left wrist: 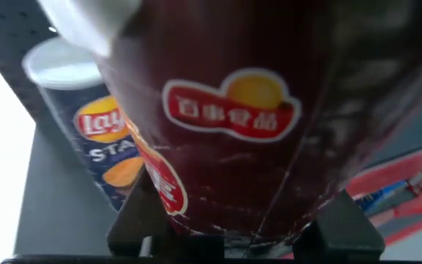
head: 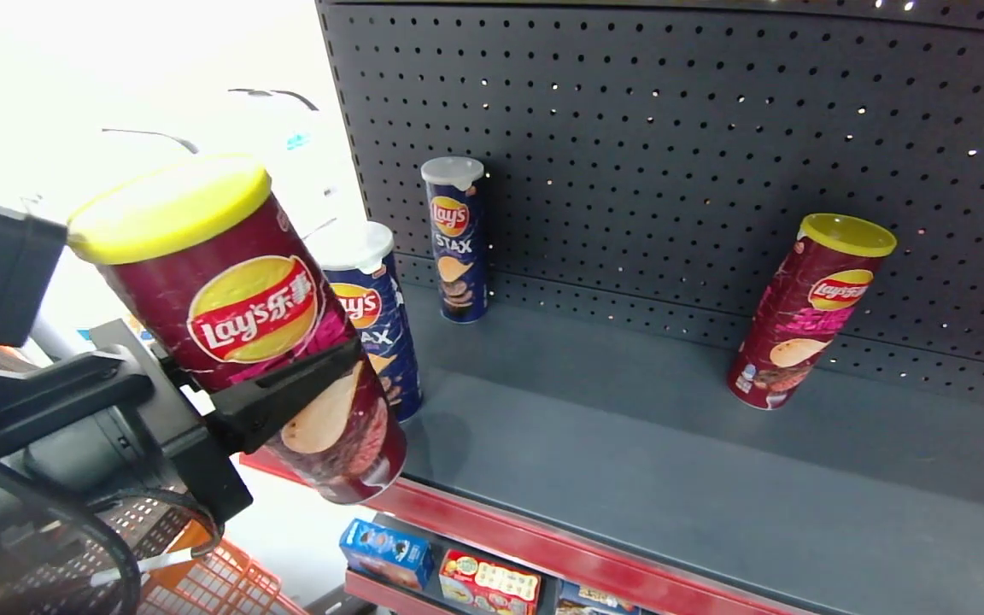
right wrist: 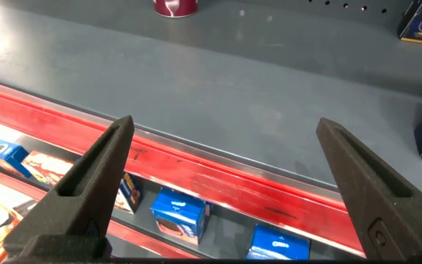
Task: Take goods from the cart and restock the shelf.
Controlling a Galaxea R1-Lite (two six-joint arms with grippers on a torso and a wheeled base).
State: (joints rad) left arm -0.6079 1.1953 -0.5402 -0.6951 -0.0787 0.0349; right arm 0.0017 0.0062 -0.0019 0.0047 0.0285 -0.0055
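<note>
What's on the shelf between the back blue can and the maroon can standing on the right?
Nothing: the head view shows bare shelf between the blue can and the maroon can.

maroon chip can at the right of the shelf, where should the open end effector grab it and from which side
Probably mid-body on the maroon chip can, coming level from the shelf's open front. It's an upright round tube with the pegboard close behind and bare shelf either side, so the right end effector can straddle it.

The front maroon can [head: 236,307] covers part of the near blue can [head: 375,301]; the orange cart [head: 227,589] is cut off by the lower edge, its inside unseen.
</note>
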